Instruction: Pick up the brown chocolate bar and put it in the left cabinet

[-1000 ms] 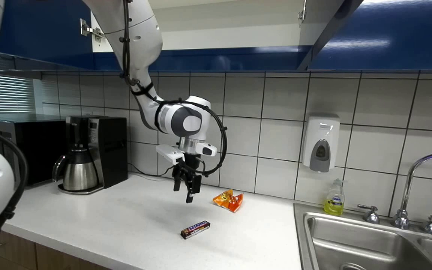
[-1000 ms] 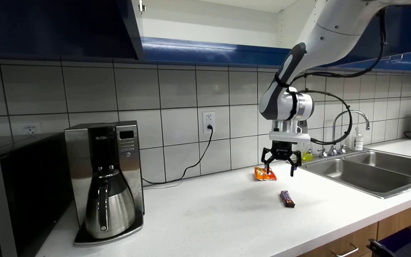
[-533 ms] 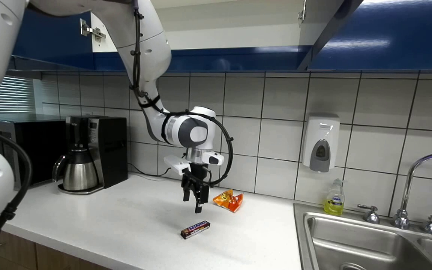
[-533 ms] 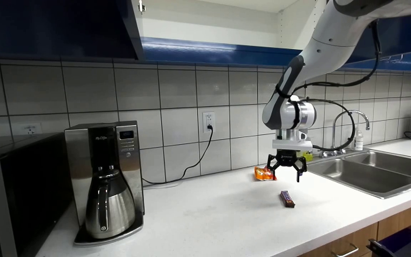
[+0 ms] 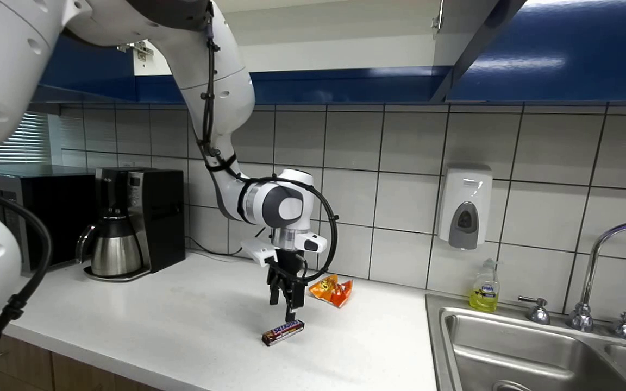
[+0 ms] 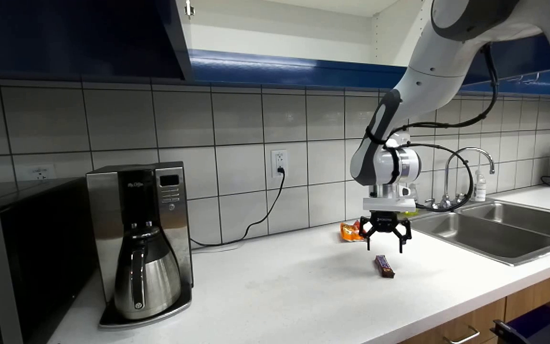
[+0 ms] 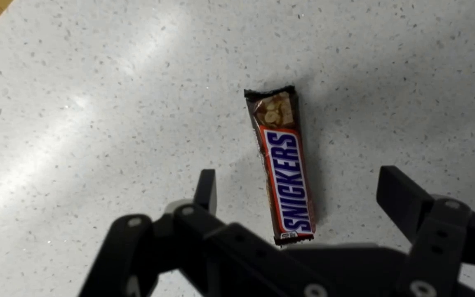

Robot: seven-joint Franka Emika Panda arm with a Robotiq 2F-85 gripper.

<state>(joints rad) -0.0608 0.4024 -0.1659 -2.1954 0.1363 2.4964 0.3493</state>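
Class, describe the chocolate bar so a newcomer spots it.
On the white counter beside the steel sink, look near the open end effector. The chocolate bar lies there: slim, dark brown, lettered SNICKERS, unlike the crumpled orange packet nearer the tiled wall.

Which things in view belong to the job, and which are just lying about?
Job:
slim brown chocolate bar
open blue overhead cabinet, white inside
black two-finger gripper

Lying about:
crinkled orange snack packet
steel-and-black coffee maker
clear bottle of yellow liquid
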